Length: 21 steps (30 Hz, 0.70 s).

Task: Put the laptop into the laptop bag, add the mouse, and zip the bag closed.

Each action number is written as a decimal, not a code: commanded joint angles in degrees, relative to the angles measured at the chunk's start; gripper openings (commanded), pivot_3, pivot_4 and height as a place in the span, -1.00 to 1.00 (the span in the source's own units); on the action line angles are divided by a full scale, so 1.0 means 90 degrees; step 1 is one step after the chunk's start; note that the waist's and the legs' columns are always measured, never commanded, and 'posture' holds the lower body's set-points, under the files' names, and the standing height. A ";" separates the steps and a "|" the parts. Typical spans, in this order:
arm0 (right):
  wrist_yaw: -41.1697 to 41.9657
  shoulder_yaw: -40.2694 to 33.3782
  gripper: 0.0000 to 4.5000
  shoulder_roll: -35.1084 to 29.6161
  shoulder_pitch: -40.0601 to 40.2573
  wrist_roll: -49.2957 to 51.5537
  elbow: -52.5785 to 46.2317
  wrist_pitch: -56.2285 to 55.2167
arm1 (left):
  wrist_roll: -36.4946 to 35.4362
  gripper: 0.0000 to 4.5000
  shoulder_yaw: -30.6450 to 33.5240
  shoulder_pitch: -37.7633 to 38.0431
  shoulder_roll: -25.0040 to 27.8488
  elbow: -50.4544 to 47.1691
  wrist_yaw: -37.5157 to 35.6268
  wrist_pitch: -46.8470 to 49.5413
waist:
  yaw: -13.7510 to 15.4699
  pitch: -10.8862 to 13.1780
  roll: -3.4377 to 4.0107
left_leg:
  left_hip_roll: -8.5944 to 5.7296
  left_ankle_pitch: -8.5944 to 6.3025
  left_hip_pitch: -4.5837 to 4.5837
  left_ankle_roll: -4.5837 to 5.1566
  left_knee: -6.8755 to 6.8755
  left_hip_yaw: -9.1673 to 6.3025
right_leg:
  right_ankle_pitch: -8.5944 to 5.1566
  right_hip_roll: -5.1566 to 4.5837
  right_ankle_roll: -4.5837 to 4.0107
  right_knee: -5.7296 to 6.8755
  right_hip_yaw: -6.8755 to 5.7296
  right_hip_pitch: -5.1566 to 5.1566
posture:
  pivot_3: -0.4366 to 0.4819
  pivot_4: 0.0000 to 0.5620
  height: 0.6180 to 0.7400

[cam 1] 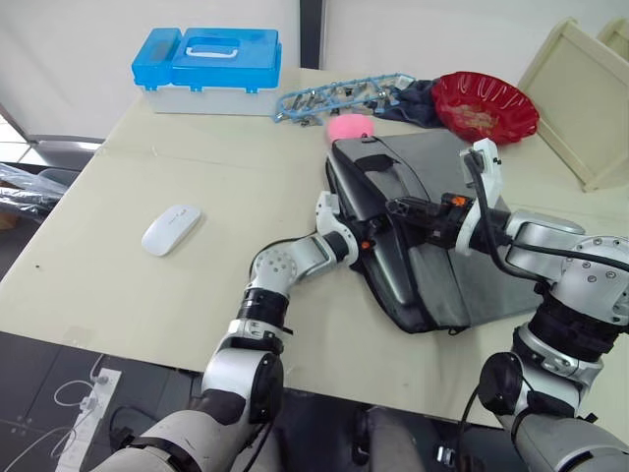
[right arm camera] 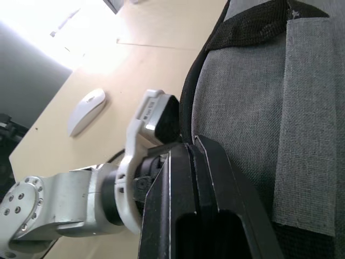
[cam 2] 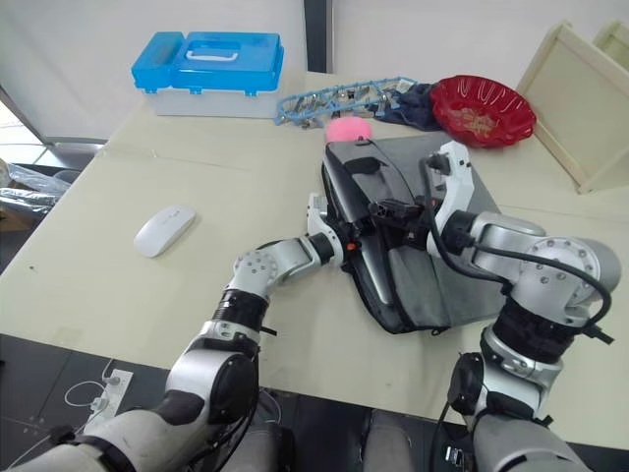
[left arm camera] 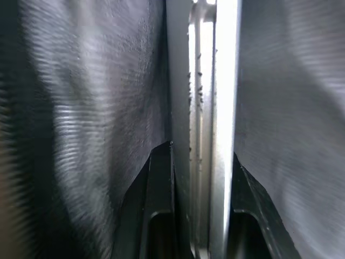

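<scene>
Nearest you, your left claw [left arm camera: 199, 178] is buried inside the open side of the laptop bag [cam 1: 432, 226], its two black fingers [left arm camera: 159, 183] clamped on the thin silver edge of the laptop [left arm camera: 207, 108], with grey lining on either side. From the head camera you see that wrist vanish into the bag's dark opening, at the bag's edge that faces the middle of the worktop [cam 1: 147, 295].

Your right claw [cam 1: 398, 207] reaches in from the right over the top of the bag, and its fingers [right arm camera: 183, 178] are pressed together, pinching the black-trimmed lip of the top flap beside the opening, just above the left wrist.

The bag lies on the right half of the worktop, tilted, one corner near the front edge and the handle end toward the back. The laptop sits inside it, so you see it best from the left wrist.

The mouse [cam 1: 171, 229] lies alone on the left half of the worktop, well apart from the bag.

Just behind the bag is a pink fuzzy ball [cam 1: 349, 128], touching or nearly touching it. Farther back lie a blue rack [cam 1: 339, 96], a dark cloth [cam 1: 418, 101] and a red bowl [cam 1: 486, 106]. A blue box [cam 1: 208, 67] stands at the back left corner.
</scene>
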 commanded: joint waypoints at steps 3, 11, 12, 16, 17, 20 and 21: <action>0.0007 0.0072 -0.99 0.0045 -0.0075 0.0463 -0.0230 0.0037 | 0.0001 -0.81 0.0062 -0.0565 -0.0783 -0.0082 -0.0553 -0.0035 | -0.0004 0.0000 0.0000 | 0.0000 0.0000 0.0000 0.0000 -0.0003 0.0001 | 0.0000 0.0000 0.0000 0.0000 0.0000 -0.0001 | -0.05 -0.47 1.00; 0.0058 0.0114 -0.99 -0.0054 0.0018 0.0418 -0.0203 0.0037 | 0.0321 -0.81 -0.0170 -0.0623 -0.0873 -0.0227 -0.0661 0.0067 | -0.0004 0.0000 0.0000 | 0.0000 0.0000 -0.0001 0.0000 -0.0004 0.0000 | 0.0000 0.0000 0.0000 0.0000 -0.0001 -0.0002 | -0.05 -0.47 1.00; 0.0066 0.0126 -0.99 -0.0059 0.0025 0.0426 -0.0207 0.0037 | 0.0351 -0.81 -0.0207 -0.0628 -0.0904 -0.0208 -0.0630 0.0116 | -0.0002 0.0000 0.0000 | 0.0000 0.0000 -0.0001 0.0000 -0.0004 0.0000 | 0.0000 0.0000 0.0000 0.0000 -0.0001 -0.0002 | -0.05 -0.47 1.00; 0.0065 0.0144 -0.99 -0.0050 0.0019 0.0421 -0.0194 0.0037 | 0.0352 -0.81 -0.0084 -0.0619 -0.1028 -0.0041 -0.0431 0.0203 | 0.0002 0.0000 0.0000 | 0.0000 0.0000 -0.0001 0.0000 -0.0004 0.0000 | 0.0000 0.0000 0.0000 0.0000 -0.0001 -0.0002 | -0.05 -0.47 1.00; 0.0075 0.0152 -0.99 -0.0062 0.0023 0.0402 -0.0192 0.0037 | 0.0370 -0.81 -0.0098 -0.0545 -0.1034 -0.0074 -0.0420 0.0246 | -0.0002 0.0000 0.0000 | 0.0000 0.0000 -0.0001 0.0000 -0.0004 0.0000 | 0.0000 0.0000 0.0000 0.0000 -0.0001 -0.0002 | -0.05 -0.47 1.00; 0.0138 0.0189 -1.00 -0.0186 0.0058 0.0304 -0.0114 -0.0020 | 0.0454 -0.41 -0.0211 -0.0170 -0.0909 -0.0416 -0.0377 0.0466 | 0.0002 0.0000 0.0000 | 0.0000 0.0000 -0.0001 0.0000 -0.0005 -0.0001 | 0.0000 0.0000 0.0000 0.0000 -0.0002 -0.0002 | -0.05 -0.47 1.00; 0.0151 0.0201 -1.00 -0.0219 0.0070 0.0293 -0.0095 -0.0044 | 0.0441 -0.29 -0.0219 -0.0085 -0.0867 -0.0545 -0.0379 0.0550 | -0.0001 0.0000 0.0000 | 0.0000 0.0000 -0.0001 0.0000 -0.0005 -0.0001 | 0.0000 0.0000 0.0000 0.0000 -0.0002 -0.0002 | -0.05 -0.47 1.00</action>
